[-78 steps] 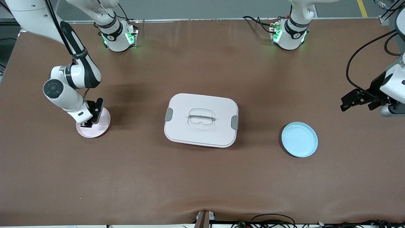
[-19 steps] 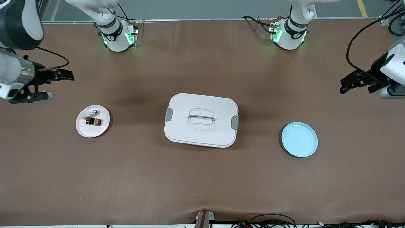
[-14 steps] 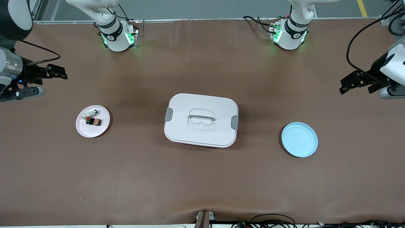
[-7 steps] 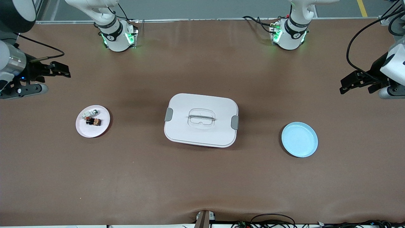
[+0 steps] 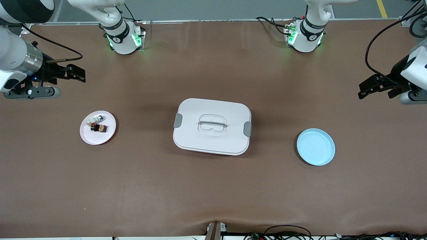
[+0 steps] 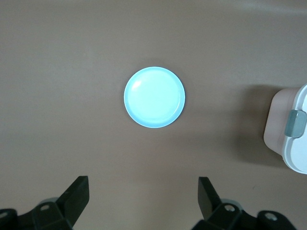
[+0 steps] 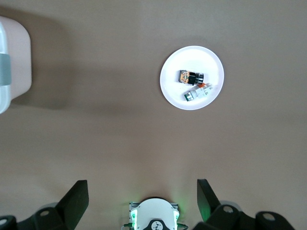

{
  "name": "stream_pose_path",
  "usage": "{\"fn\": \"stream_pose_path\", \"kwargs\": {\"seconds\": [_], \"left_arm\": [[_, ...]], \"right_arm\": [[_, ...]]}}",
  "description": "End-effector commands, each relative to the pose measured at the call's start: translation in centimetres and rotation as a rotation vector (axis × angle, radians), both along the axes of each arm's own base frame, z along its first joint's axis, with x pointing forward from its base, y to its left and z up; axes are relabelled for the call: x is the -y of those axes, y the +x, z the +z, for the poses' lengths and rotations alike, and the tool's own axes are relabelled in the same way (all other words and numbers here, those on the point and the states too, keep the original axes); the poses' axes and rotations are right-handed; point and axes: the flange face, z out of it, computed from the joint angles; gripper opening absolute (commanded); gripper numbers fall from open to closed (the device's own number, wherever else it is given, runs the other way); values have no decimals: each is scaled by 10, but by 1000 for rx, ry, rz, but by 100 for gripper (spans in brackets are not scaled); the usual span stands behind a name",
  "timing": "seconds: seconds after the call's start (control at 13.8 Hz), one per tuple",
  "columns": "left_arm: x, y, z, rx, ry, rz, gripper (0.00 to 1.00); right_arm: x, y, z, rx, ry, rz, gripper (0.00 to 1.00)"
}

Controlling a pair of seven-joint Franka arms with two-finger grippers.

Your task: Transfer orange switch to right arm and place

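Both my arms are raised at the tabletop's ends, holding nothing.

My right gripper [image 5: 79,74] hangs over bare tabletop [image 5: 213,186] with jaws apart; my left gripper [image 5: 367,90] waits at its own end, jaws apart too. The orange switch [image 5: 100,128] lies on the pink plate [image 5: 96,140] beside a silver-white piece [image 5: 96,118]. My right wrist view shows the switch's orange end; my left wrist view shows only the blue plate [image 6: 154,97] and a corner of the white lidded box [image 6: 292,134].

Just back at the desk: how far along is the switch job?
Looks finished: the orange switch lies on the pink plate beside a silver-white piece. Nothing is in hand: the right gripper and left gripper are open and empty, up off the table. The blue plate is bare.
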Motion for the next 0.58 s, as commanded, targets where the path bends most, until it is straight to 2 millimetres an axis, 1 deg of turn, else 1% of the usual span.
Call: {"fn": "stream_pose_path", "kwargs": {"seconds": [0.0, 0.07, 0.29, 0.51], "left_arm": [[2, 0, 5, -5, -1, 5, 100], [2, 0, 5, -7, -1, 5, 100], [2, 0, 5, -5, -1, 5, 100], [2, 0, 5, -7, -1, 4, 100]], "right_arm": [[7, -2, 9, -29, 112, -47, 100], [11, 0, 11, -17, 125, -57, 100], [-3, 4, 15, 45, 102, -28, 100], [-3, 6, 18, 73, 82, 8, 100]]}}
